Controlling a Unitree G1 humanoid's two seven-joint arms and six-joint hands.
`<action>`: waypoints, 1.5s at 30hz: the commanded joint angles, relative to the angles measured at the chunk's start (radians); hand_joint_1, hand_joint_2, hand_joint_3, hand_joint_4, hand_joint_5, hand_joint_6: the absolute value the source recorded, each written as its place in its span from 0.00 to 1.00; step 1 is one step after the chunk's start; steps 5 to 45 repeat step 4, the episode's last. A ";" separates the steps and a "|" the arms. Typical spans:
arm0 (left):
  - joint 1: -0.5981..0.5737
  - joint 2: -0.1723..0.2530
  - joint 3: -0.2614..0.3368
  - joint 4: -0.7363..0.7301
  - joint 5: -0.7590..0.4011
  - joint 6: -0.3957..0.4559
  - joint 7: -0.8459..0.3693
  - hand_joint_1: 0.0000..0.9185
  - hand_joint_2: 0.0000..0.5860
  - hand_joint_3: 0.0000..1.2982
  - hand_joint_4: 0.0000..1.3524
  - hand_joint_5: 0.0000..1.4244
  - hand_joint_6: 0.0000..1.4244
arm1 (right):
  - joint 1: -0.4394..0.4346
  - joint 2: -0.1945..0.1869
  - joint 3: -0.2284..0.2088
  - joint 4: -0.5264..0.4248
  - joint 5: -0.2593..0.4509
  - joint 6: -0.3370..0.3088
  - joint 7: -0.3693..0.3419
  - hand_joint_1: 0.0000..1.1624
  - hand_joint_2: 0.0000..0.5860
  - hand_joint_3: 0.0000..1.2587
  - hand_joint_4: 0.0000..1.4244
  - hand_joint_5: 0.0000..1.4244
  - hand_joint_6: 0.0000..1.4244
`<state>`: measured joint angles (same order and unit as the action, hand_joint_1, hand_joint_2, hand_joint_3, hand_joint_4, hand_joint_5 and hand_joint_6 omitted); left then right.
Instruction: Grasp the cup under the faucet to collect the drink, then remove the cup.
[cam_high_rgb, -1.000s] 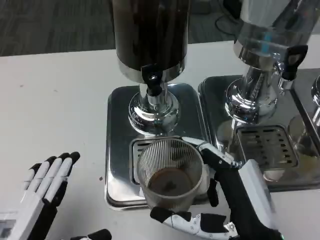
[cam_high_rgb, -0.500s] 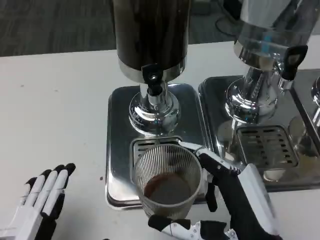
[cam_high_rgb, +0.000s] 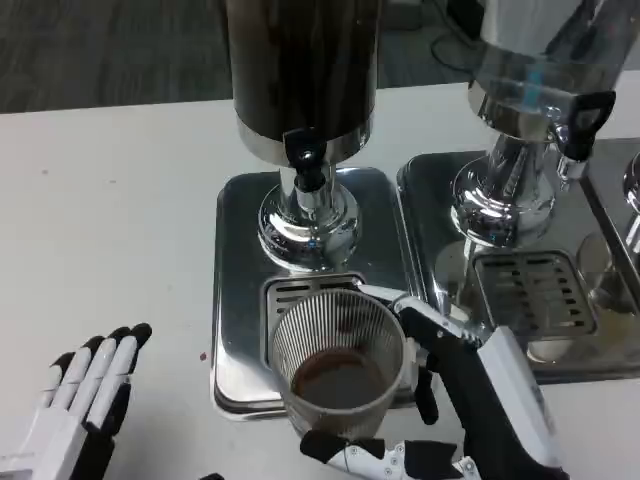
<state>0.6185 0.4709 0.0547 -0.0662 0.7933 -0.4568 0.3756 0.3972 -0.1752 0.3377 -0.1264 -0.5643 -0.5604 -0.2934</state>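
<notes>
A ribbed clear cup (cam_high_rgb: 338, 362) with a little brown drink in its bottom stands over the front edge of the steel drip tray (cam_high_rgb: 235, 300). My right hand (cam_high_rgb: 455, 400) grips it, one finger behind its rim and the thumb under its front. The black faucet (cam_high_rgb: 306, 160) of the dark drink dispenser (cam_high_rgb: 300, 70) is farther back, above the tray's base, not over the cup. My left hand (cam_high_rgb: 85, 395) is held above the white table at the lower left, fingers straight and together, holding nothing.
A second dispenser (cam_high_rgb: 525, 110) with a black tap (cam_high_rgb: 580, 120) stands on its own steel tray (cam_high_rgb: 530, 290) to the right, close beside my right forearm. Bare white table lies to the left and front of the trays.
The cup has come slightly nearer and lower with my right hand. My left hand has moved back toward the picture's lower left edge.
</notes>
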 joint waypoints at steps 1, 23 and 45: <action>0.006 -0.007 -0.010 -0.015 0.002 0.011 0.006 0.00 0.04 0.00 0.00 0.00 0.00 | -0.006 0.008 -0.009 -0.015 0.020 -0.044 -0.009 0.81 0.25 0.43 0.45 0.64 0.94; 0.007 -0.007 -0.010 -0.015 0.005 0.011 0.006 0.00 0.04 0.00 0.00 0.00 0.00 | -0.003 0.010 -0.012 -0.020 0.012 -0.040 -0.010 0.81 0.25 0.44 0.45 0.64 0.94; 0.007 -0.007 -0.010 -0.015 0.005 0.011 0.006 0.00 0.04 0.00 0.00 0.00 0.00 | -0.003 0.010 -0.012 -0.020 0.012 -0.040 -0.010 0.81 0.25 0.44 0.45 0.64 0.94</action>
